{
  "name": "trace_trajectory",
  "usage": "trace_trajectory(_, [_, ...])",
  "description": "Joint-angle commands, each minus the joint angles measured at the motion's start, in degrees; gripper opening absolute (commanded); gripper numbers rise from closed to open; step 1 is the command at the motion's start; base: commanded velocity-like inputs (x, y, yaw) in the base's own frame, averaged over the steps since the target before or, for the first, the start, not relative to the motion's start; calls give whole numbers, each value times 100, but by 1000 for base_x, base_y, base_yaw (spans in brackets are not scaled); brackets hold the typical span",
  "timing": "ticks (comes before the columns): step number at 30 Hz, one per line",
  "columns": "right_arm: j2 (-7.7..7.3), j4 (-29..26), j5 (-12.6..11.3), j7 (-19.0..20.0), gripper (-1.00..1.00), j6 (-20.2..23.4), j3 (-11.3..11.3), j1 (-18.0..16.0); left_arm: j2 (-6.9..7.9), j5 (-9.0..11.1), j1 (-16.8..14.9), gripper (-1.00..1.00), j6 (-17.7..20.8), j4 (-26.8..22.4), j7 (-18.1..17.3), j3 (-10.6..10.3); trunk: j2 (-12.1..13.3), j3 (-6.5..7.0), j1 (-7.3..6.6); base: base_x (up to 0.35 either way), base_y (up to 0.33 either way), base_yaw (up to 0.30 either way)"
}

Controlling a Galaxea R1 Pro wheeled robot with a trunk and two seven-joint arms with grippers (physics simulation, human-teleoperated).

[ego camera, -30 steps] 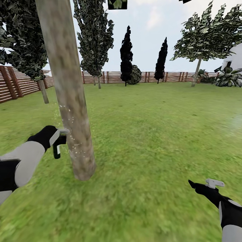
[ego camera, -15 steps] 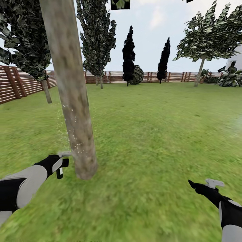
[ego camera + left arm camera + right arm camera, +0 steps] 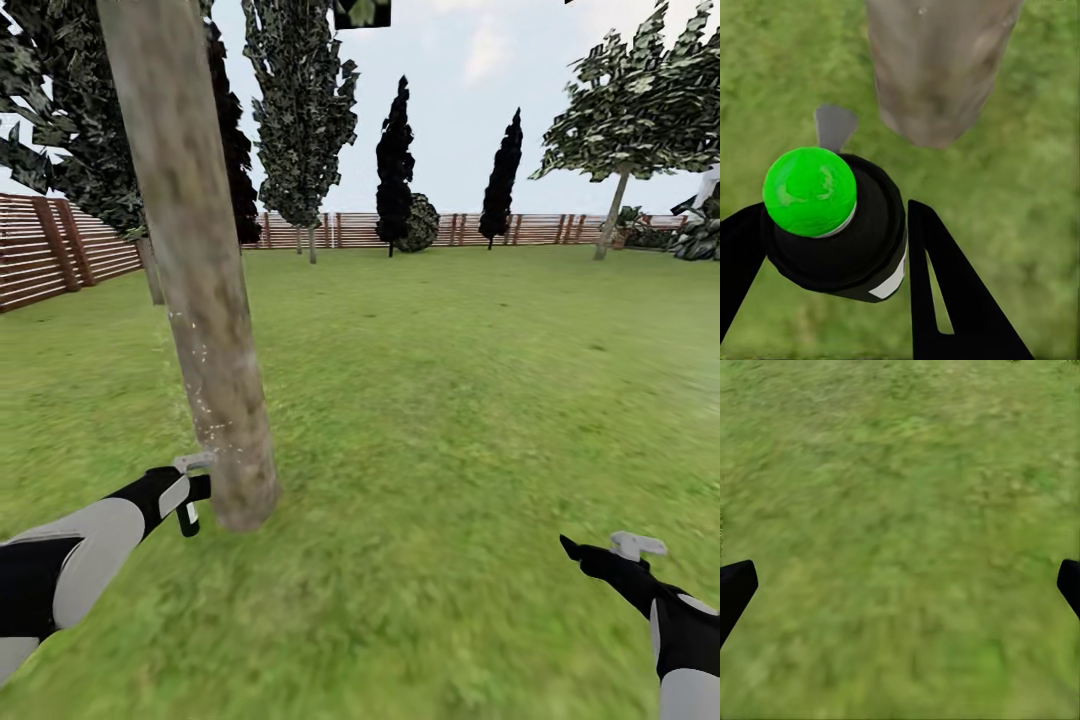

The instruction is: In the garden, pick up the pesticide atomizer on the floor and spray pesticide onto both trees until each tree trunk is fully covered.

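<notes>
We find no text, label, brand, number or sign that can be read in these pictures. The pesticide atomizer (image 3: 832, 225) carries only a small plain white patch on its dark body, just below its green cap, and we can make out no letters on it. The tree trunk (image 3: 195, 280) beside the atomizer and the brown fence (image 3: 60, 260) behind that trunk also bear no writing that we can read.
</notes>
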Motion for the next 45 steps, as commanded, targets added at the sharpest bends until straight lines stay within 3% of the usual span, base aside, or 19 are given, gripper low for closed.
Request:
trace_trajectory(1, [1,0,0,-3,100,0,0,0,1,-2,-2,-100,0,-1,0,-4,0,0,0,46,-302,268])
trace_trajectory(13, [2,0,0,0,100,0,1,0,0,7,1,-100,-98,-1,0,-4,0,0,0,180,-277,176])
trace_trajectory(20, [3,0,0,0,100,0,5,0,-119,3,1,-100,-103,1,0,-4,0,0,0,215,-261,255])
trace_trajectory(45, [3,0,0,0,100,0,6,0,-123,7,1,-100,-105,-1,0,5,0,0,0,92,-312,211])
